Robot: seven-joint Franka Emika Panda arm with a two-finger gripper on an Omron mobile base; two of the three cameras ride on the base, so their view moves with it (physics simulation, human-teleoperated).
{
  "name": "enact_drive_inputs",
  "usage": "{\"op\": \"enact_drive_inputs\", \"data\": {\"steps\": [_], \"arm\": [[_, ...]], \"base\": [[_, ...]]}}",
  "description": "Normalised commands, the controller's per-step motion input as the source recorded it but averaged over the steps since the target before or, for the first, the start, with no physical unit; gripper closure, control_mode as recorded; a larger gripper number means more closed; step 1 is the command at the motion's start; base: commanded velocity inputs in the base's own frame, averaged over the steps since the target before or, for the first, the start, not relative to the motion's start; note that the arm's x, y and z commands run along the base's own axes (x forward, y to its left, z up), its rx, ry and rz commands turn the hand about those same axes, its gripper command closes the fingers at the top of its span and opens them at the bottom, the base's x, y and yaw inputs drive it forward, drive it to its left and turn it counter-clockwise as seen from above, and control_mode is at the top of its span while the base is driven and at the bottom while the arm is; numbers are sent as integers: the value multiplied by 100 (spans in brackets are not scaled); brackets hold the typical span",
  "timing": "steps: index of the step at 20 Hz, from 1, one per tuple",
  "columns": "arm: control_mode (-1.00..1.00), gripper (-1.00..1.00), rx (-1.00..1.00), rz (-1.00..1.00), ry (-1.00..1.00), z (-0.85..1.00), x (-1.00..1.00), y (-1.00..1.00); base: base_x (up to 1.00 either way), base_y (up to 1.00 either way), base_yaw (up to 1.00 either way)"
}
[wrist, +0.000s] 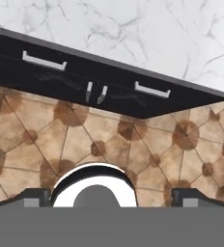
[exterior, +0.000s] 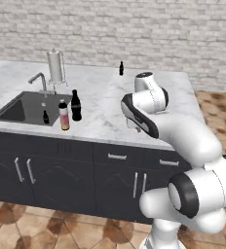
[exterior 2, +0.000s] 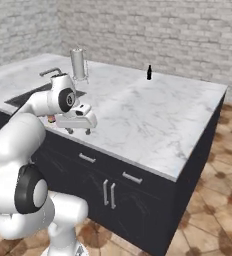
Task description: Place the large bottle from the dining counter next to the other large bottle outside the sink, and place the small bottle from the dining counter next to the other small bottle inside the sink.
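The gripper hangs over the floor in front of the white marble counter, its 2 short fingers pointing down, spread wide with nothing between them. In the hand view the 2 dark finger tips sit far apart at the bottom, looking down on the brown tiled floor, the dark cabinet front with its silver handles, and the marble edge above it.

Further in and to the left in the left base view, the pink-to-orange large bottle stands upright on the marble just outside the right rim of the sink. The all-dark large bottle stands upright just beside it, a little behind and to its right; whether they touch cannot be told. Inside the dark basin, near its right wall, 1 small dark bottle stands upright.

Behind the basin rises the grey metal faucet, and past it a tall steel canister in a wire holder. Farthest back, well apart from the rest near the counter's far edge, a second small dark bottle stands alone, also seen in the right base view. A pale brick wall closes the scene.
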Motion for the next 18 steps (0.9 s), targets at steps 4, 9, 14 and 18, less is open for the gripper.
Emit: {"op": "enact_drive_inputs", "data": {"steps": [4,9,14,18], "arm": [[100,-100,0,0,0,0,0,0],[100,-100,0,0,0,0,0,0],[100,-100,0,0,0,0,0,0],[100,-100,0,0,0,0,0,0]], "base": [[0,-100,0],[0,-100,0],[1,-100,0],[3,-100,0]]}}
